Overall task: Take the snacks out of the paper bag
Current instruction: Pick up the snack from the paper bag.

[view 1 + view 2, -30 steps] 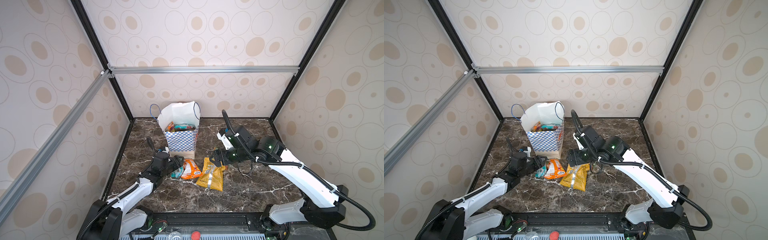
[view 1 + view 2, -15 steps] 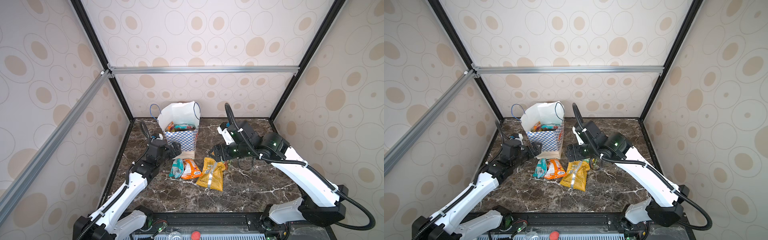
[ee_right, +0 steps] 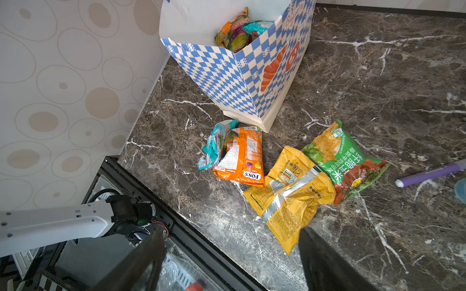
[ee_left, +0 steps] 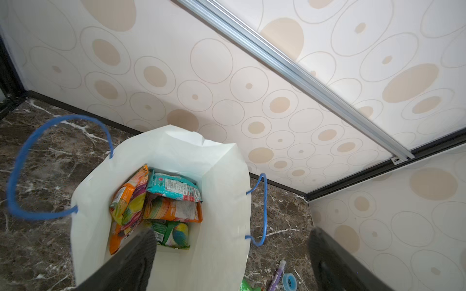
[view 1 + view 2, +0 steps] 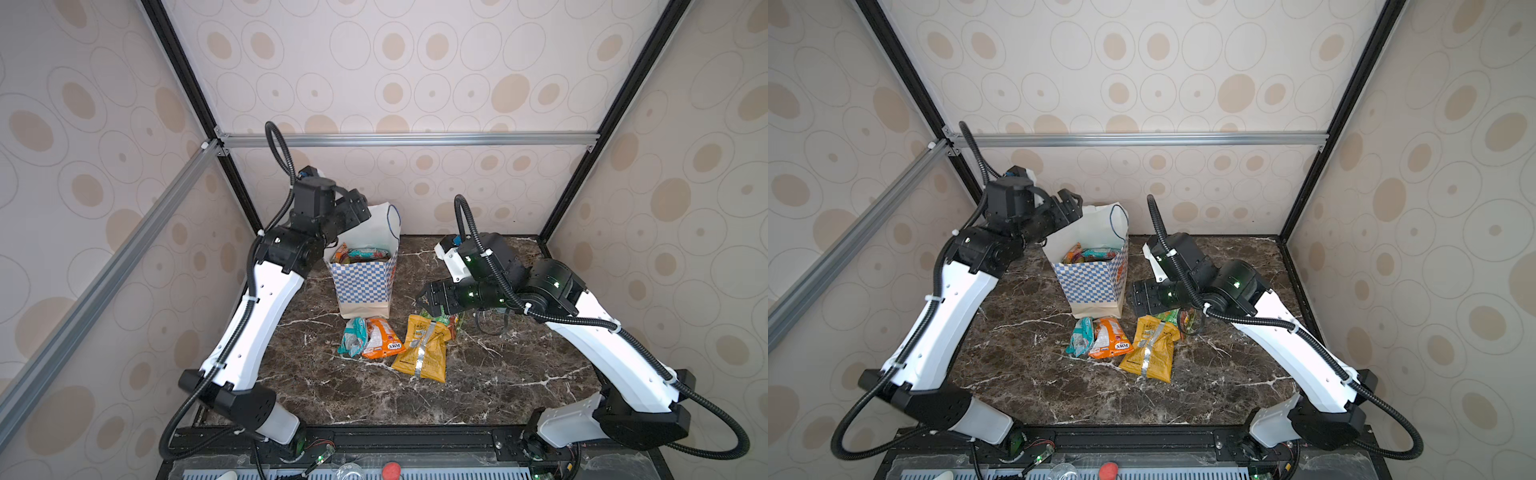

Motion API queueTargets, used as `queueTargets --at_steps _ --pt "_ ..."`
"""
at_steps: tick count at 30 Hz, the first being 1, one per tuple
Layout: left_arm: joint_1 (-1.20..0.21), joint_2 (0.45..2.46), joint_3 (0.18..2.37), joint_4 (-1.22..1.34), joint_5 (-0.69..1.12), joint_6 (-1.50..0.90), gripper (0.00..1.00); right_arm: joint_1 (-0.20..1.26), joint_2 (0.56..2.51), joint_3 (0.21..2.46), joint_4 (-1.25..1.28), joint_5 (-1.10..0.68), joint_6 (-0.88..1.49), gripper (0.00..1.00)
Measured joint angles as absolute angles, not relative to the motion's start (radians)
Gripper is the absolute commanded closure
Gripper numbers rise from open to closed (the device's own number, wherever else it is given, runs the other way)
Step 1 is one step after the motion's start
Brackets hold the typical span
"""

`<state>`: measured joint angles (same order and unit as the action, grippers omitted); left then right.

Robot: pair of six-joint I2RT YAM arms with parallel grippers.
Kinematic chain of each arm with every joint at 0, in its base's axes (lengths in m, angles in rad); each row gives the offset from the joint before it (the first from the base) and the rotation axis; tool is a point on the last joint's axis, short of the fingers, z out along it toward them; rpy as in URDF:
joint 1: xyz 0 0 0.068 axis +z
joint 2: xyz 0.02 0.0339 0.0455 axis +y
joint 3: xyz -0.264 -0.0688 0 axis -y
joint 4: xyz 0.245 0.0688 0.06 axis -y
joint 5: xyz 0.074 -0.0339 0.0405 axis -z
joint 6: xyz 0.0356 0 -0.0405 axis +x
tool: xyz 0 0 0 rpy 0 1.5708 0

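Left hand (image 5: 355, 210), in both top views: open, fingers spread, nothing held. It hangs over the rear-left rim of the paper bag (image 5: 365, 282), at 10 o'clock from the bag's mouth; contact with the paper cannot be judged. The bag stands upright toward the rear of the worktop (image 5: 316, 386), near the back wall at 12 o'clock. Four snacks lie out at 6 o'clock from the bag's base. The teal packet (image 5: 352, 337) and orange packet (image 5: 381, 338) touch each other. The yellow packet (image 5: 424, 353) lies at 4 o'clock from these. The green packet (image 5: 448, 322) is partly hidden behind the right hand (image 5: 424, 297). Bare worktop runs from the packets to the front rail at 6 o'clock. The left arm rises steeply from its front-left base, elbow high, wrist bent down toward the bag. The right arm reaches in low from 3 o'clock, hand level, pointing to 9 o'clock, just beside the bag's base.

Left wrist view: fingers (image 4: 137, 254) wide apart, one over the bag's mouth, the other outside the bag wall. Four more snacks (image 4: 171, 209) lie stacked on the bag floor, well apart from the fingertips. Blue cord handles (image 4: 264, 209) droop outward on both sides.

Right wrist view: right hand open and empty, with the yellow packet nearest its fingers. A purple pen (image 3: 428, 173) lies beside the green packet.
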<state>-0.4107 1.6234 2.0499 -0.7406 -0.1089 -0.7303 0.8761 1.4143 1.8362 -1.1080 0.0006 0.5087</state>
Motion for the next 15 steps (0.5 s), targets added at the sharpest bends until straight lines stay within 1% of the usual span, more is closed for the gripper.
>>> queueTargets --at_steps 4,6,9,15 --pt "-0.408 1.869 2.350 -0.881 -0.106 -0.701 0.12 0.876 1.414 1.842 -1.123 0.015 0.507 0.14" --pt "-0.404 1.955 2.434 -0.923 -0.101 -0.696 0.14 0.876 1.409 1.845 -1.130 0.027 0.507 0.14" --pt "-0.398 2.027 2.441 -0.971 -0.100 -0.690 0.17 0.876 1.392 1.846 -1.140 0.051 0.508 0.14" --pt "-0.374 2.077 2.385 -1.021 -0.107 -0.668 0.20 0.876 1.336 1.846 -1.147 0.102 0.508 0.14"
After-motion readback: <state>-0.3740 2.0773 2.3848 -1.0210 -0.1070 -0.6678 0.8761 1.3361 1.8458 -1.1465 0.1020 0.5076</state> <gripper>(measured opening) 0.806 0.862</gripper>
